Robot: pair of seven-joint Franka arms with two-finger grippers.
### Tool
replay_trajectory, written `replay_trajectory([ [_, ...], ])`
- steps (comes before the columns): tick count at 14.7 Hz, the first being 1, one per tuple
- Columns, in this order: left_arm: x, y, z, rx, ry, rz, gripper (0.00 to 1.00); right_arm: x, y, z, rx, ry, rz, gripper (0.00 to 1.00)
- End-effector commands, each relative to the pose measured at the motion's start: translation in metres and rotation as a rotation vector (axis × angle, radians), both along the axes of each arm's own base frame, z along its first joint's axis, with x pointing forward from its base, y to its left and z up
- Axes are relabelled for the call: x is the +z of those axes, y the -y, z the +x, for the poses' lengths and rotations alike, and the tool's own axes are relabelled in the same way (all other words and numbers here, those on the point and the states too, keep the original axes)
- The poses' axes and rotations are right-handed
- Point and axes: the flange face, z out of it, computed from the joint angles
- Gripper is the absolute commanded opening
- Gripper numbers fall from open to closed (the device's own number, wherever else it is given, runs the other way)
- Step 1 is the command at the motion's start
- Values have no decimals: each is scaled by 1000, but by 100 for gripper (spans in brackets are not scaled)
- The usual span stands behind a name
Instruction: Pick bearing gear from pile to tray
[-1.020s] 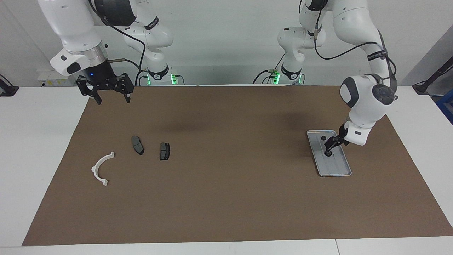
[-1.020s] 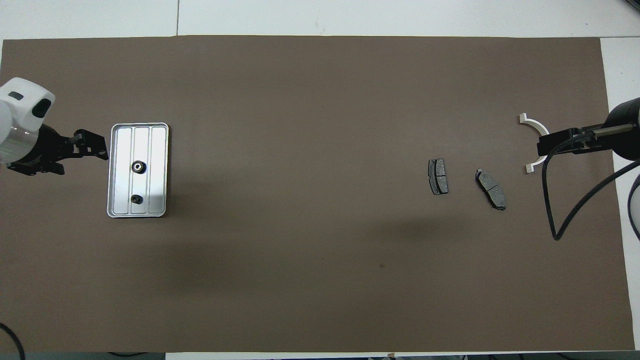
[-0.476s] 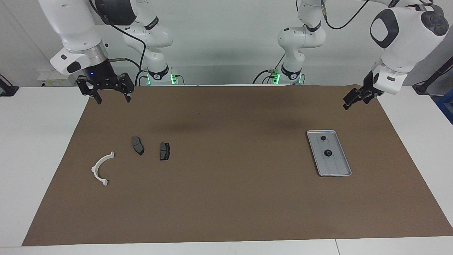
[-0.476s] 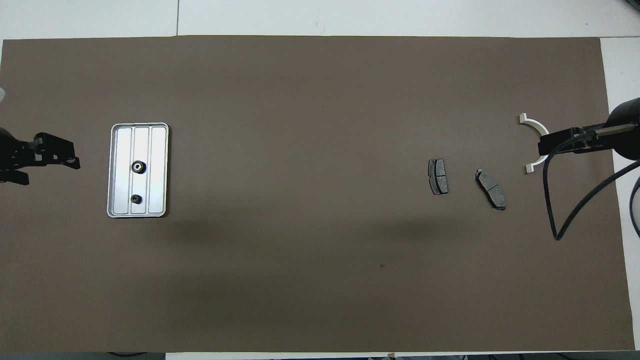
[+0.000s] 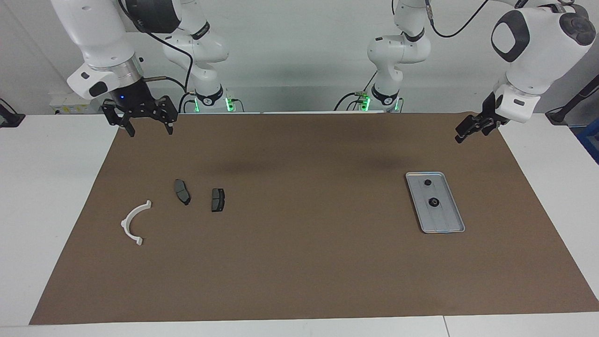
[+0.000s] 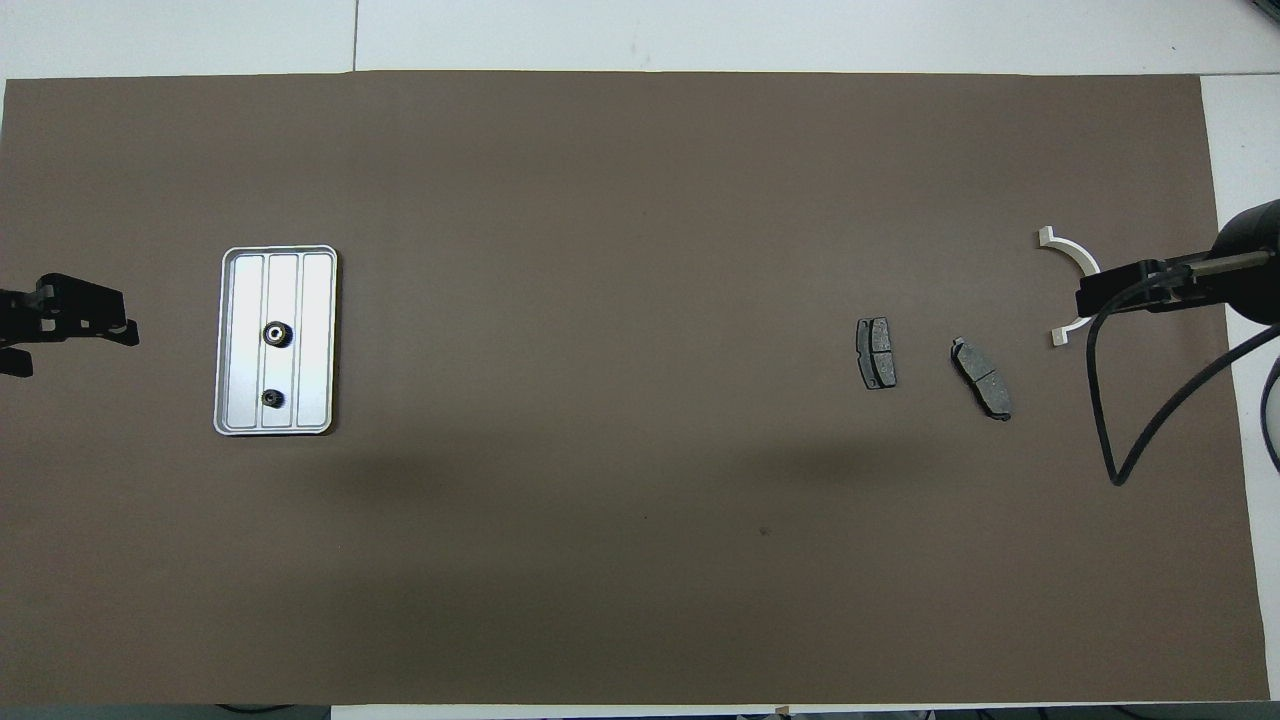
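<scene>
- Two gears [image 5: 433, 201] sit in the tray [image 5: 450, 223], at the left arm's end of the surface.
- Left claw [image 5: 472, 129] hangs above the mat's edge; open, empty.
- Right claw [image 5: 149, 123] waits released, empty; the pads [image 5: 217, 200] and bracket [image 5: 132, 223] lie farther out.

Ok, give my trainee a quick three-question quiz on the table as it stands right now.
1. How many small black round parts lie in the tray?
2. True or false: the left hand holds a part.
3. Which lies nearest the right arm's end: white bracket, brake pads, or tray?

Key: 1. Two. 2. False, it is up over the mat's edge with nothing in it. 3. The white bracket.
</scene>
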Motion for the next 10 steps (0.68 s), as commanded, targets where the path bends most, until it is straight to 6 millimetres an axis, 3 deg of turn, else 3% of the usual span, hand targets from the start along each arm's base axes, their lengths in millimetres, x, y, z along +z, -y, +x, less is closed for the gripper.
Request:
replay_trajectory([
  [1, 6, -2, -6, -18, 23, 5, 100, 5, 2, -4, 8, -19, 22, 100],
  [10, 18, 2, -11, -44, 17, 12, 100, 4, 1, -4, 9, -26, 22, 100],
])
